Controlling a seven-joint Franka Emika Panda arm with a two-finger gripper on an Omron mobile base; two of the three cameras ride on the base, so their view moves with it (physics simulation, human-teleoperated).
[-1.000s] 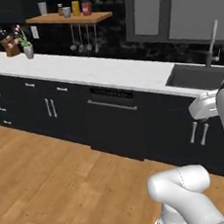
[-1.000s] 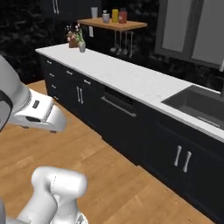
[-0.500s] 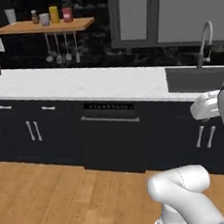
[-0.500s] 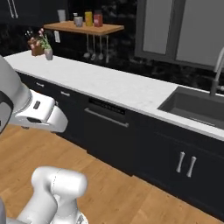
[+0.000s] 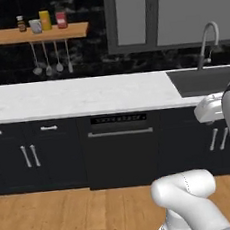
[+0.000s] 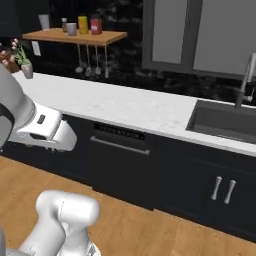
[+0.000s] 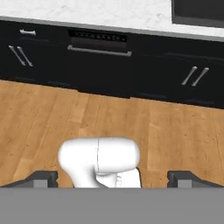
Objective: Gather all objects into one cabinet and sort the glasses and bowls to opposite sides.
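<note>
- Facing a long white marble counter (image 5: pixel 85 96) over black base cabinets (image 5: pixel 36 155), we see a dark built-in dishwasher (image 5: pixel 121 149) at the middle.
- We find a pale grey-beige handled mug (image 5: pixel 36 26) on the light wooden wall shelf (image 5: pixel 33 34), just beside a yellow jar (image 5: pixel 45 20) and a red jar (image 5: pixel 61 19).
- In the hand view our gripper (image 7: pixel 113 177) hangs over the wooden floor (image 7: pixel 175 131), dark fingertips (image 7: pixel 41 177) set wide apart, holding nothing.
- A dark sink (image 6: pixel 225 122) with a curved grey tap (image 5: pixel 207 42) sits at the counter's right end.
</note>
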